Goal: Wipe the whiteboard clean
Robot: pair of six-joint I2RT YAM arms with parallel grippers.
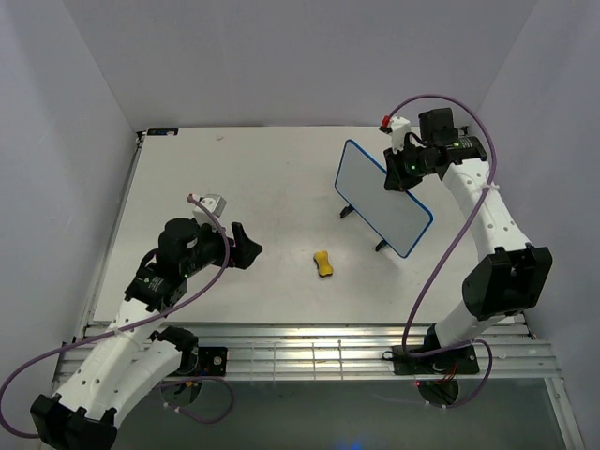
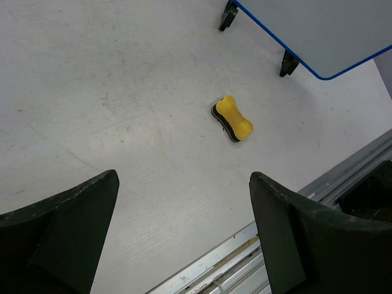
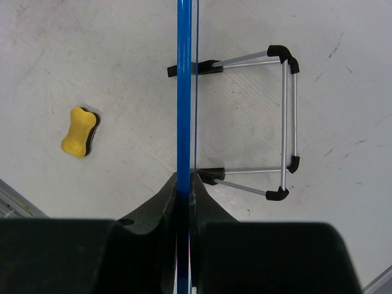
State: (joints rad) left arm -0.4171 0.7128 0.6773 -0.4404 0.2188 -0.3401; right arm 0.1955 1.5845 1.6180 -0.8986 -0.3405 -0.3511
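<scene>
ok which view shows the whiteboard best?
Top external: the whiteboard shows nearly its whole face there. Left wrist catches only one lower corner and two feet. Right wrist sees it edge-on, a thin blue line pinched in the right gripper, with its wire stand to one side.

no readable text, labels, signs

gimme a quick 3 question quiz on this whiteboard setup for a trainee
1. True or false: the right jaws are shut on the blue rim of the whiteboard.
2. The yellow eraser lies: A on the table, touching neither arm; B between the left jaws; C against the whiteboard.
3. Fill in: the left jaws stand ____.
Key: 1 true; 2 A; 3 open.
</scene>
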